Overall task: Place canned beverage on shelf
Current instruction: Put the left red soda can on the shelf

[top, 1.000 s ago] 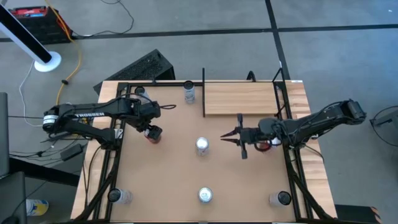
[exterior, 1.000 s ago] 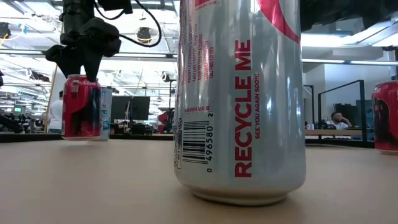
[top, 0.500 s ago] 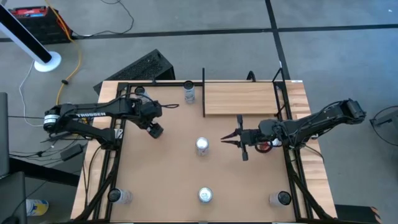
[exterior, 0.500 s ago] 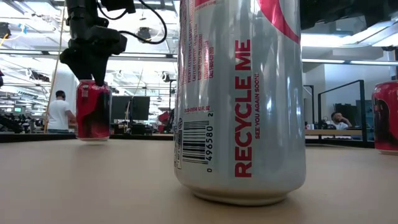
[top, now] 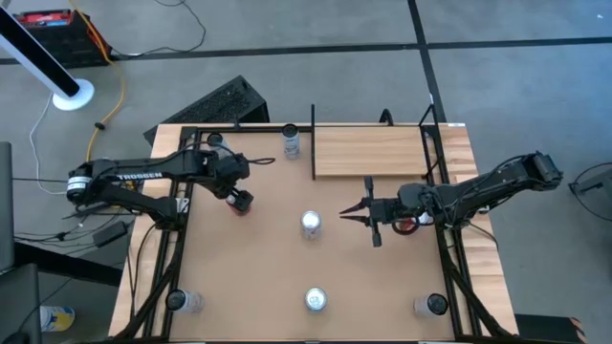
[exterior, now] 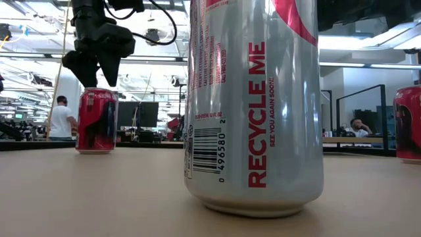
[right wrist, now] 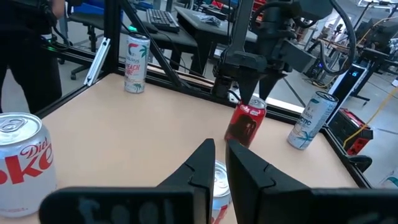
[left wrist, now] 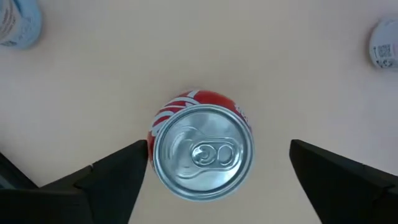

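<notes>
A red can (top: pixel 241 202) stands upright on its base on the brown tabletop at the left; it also shows in the low view (exterior: pixel 97 122) and the left wrist view (left wrist: pixel 200 152). My left gripper (exterior: pixel 97 66) hangs open over it, pointing steeply down, a finger on either side of the can's top. The shelf (top: pixel 368 151), a pale board with a black upright bar (top: pixel 313 143), lies at the far right. My right gripper (top: pixel 346 212) is shut and level, pointing toward the table's left, with nothing in it. My left gripper comes at the red can from above, its fingers either side of the can's top rim (left wrist: pixel 153 149). One finger (left wrist: pixel 121 168) is close against the rim, and I cannot tell whether it touches. The other finger (left wrist: pixel 323 171) stands well apart.
A silver can (top: pixel 311 224) stands mid-table just beyond my right fingertips, another (top: pixel 316 299) near the front edge. A tall can (top: pixel 291 141) stands by the shelf's bar. More cans stand at the corners (top: pixel 184 302), (top: pixel 427 305). Black frame rails run along both sides.
My left gripper has carried the red can a little toward the table's right, set it down upright on the table, then opened and let go. The can, lifted and slightly tilted before, now stands on its base. My right arm has kept still.
</notes>
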{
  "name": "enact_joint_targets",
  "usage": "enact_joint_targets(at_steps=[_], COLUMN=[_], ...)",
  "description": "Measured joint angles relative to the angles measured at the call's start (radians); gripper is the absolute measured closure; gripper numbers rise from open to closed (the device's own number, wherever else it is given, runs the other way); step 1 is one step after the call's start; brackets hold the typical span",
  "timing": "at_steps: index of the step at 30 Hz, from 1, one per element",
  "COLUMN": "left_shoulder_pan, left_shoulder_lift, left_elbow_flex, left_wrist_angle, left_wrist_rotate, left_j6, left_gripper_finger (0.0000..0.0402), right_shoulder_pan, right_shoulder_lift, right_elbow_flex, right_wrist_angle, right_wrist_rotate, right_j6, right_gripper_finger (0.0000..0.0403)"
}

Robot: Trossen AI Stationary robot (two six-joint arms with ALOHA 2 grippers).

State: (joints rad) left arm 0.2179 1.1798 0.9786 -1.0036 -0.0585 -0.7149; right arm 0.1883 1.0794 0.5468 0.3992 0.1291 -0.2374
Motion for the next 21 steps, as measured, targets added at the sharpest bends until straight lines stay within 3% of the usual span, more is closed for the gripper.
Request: enact_joint_targets(at_steps=[6,12,21], left_shoulder_pan=[0.047,0.049,-0.006], left_shoulder_lift=[0.0,0.0,0.0], left_elbow_flex=[0.093,0.194,0.103], left_wrist_angle=[-0.005,-0.08,-0.063], left_wrist_rotate=[-0.005,0.027,0.027], left_j6=[0.181,0.504,0.798], left_gripper_finger=[0.0003,0.0005,0.0006], right_shoulder_pan=[0.0,0.015,0.021], right_shoulder_lift=[0.0,0.0,0.0], right_elbow_flex=[0.011,0.048,0.069], right_wrist_angle=[0.002,-0.011,-0.046], right_wrist_rotate=[0.0,0.0,0.0], right_j6=[-0.003,0.001,0.001], right_gripper_finger=[0.0339,0.0339,0.0339])
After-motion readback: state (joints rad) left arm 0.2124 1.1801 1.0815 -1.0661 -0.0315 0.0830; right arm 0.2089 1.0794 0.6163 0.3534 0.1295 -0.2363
